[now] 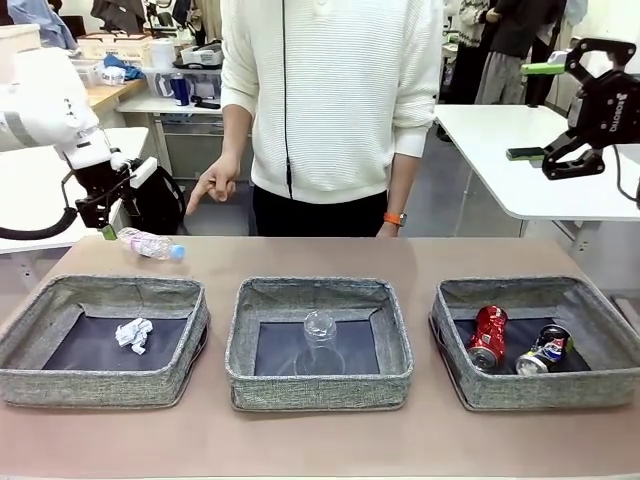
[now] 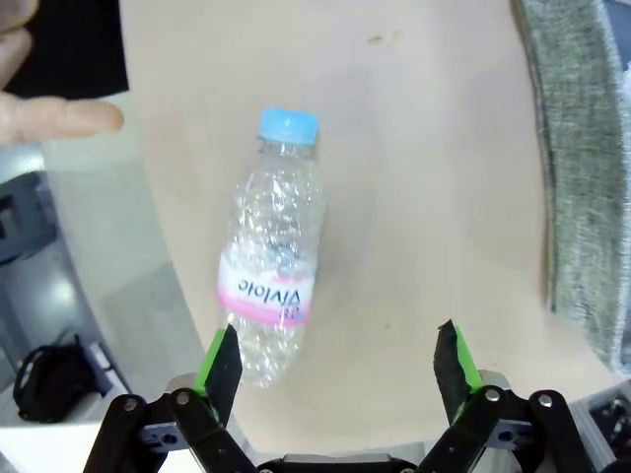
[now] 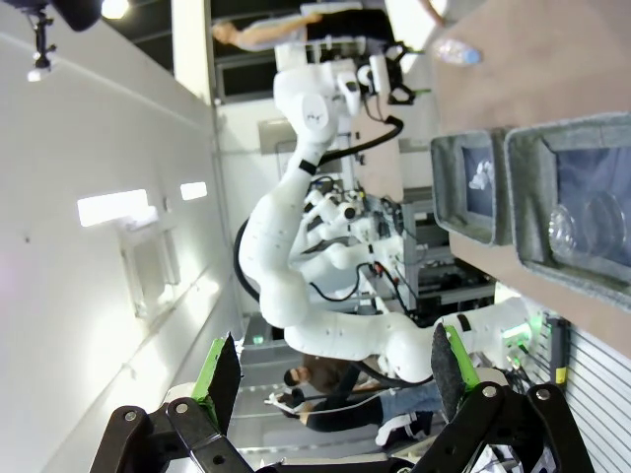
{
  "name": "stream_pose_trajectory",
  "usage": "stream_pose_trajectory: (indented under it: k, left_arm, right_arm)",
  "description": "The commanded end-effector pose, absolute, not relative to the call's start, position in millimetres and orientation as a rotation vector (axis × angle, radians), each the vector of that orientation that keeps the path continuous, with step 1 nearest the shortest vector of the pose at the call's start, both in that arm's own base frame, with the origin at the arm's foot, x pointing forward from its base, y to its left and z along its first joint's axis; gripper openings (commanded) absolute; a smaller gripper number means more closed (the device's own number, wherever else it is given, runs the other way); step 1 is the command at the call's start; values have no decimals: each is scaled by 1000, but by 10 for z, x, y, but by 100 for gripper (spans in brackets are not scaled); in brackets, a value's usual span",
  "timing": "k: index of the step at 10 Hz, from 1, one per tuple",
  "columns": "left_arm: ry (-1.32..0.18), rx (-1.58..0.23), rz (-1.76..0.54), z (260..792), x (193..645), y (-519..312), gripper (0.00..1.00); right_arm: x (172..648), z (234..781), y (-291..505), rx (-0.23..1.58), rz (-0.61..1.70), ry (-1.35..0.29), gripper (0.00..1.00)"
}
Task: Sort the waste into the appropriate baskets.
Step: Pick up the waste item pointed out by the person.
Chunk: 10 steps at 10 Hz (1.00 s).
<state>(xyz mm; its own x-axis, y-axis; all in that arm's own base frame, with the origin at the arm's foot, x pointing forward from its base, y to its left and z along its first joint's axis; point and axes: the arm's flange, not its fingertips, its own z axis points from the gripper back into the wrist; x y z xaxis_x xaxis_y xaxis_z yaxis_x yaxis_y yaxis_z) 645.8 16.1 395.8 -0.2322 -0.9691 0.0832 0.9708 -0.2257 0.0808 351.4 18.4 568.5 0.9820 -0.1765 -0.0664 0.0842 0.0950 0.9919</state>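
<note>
— While the bottle (image 1: 151,244) lies on its side near the table's (image 1: 320,445) far left edge, how much room is around it?

— Bare tabletop on all sides. It rests behind the left basket (image 1: 100,340), apart from the rim, blue cap toward the middle of the table. The left gripper (image 2: 335,360) hovers over it with jaws spread wide and nothing between them; in the left wrist view the bottle's base sits just inside one green pad (image 2: 219,360), and the other pad stands well clear over bare wood.

— And the right gripper (image 1: 552,110)?

— Raised high at the far right, well off the table, fingers apart and empty.

— What about the person?

— Standing at the far edge, one hand (image 1: 212,183) hanging with a finger pointing down toward the bottle's side of the table.

— Surface and room?

— A smooth tan wooden top, three baskets in a row along the near half with gaps between them. White tables stand behind.

— Contents and textures?

— All three baskets are grey woven fabric, soft-walled, with dark flat bottoms. A crumpled white paper ball (image 1: 133,334) sits in the left one. A clear plastic cup (image 1: 320,343) stands upside down in the middle basket (image 1: 318,385). In the right basket (image 1: 600,385), a red can (image 1: 488,338) and a dark blue can (image 1: 545,350) lie side by side. The bottle is crinkled clear plastic with a pink label.
</note>
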Motion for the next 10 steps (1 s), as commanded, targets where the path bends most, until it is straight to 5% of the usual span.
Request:
stream_pose_trajectory:
  k: [1,10]
  left_arm:
    - [-66,-40,-1853,3885,6619,95,100]
    - [-33,-45,-1801,3291,6946,-71,100]
  right_arm:
    - [3508,5701,180,1460,-192,-69,100]
    - [3508,5701,180,1460,-192,-69,100]
